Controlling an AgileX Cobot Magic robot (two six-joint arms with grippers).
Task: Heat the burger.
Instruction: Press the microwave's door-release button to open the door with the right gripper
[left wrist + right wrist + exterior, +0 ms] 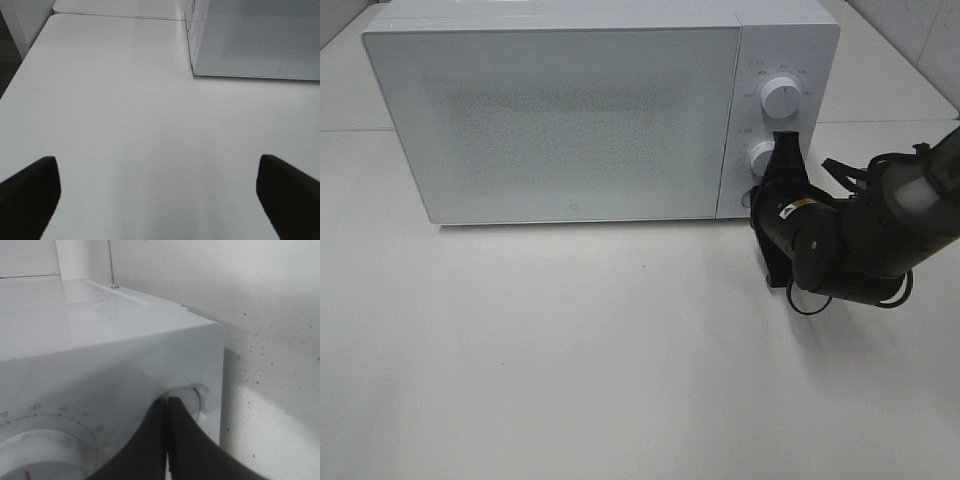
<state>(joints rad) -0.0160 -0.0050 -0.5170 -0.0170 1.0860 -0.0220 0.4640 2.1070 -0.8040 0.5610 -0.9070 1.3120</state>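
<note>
**Ana:** Where is the burger?

**Ben:** I cannot tell. It shows in none of the three views. The white microwave [600, 115] stands at the back of the white table [620, 360]. Its door [555, 125] is closed, and the speckled grey panel hides whatever is inside.

**Ana:** What is the right gripper [785, 140] doing?

**Ben:** It is at the control panel [785, 60], on the microwave's right side. From above, its black fingers reach up the panel below the upper knob [781, 97] and just beside the lower knob [763, 160], on that knob's right. Whether they touch it, the high view does not settle.

**Ana:** And its jaws?

**Ben:** They are pressed together with nothing between them. In the right wrist view the two fingertips [175, 415] meet in a single dark wedge. It lies right in front of a small round knob [194, 401] near the panel's edge. A larger dial [40, 450] with tick marks sits off to one side.

**Ana:** The left gripper [156, 165]?

**Ben:** It is spread wide and holds nothing. Its two dark fingers [30, 195] stand far apart at the edges of its wrist view, with bare table between them. It hangs over the table in front of the microwave's left front corner [192, 70], well apart from it. The high camera does not catch this arm.
</note>
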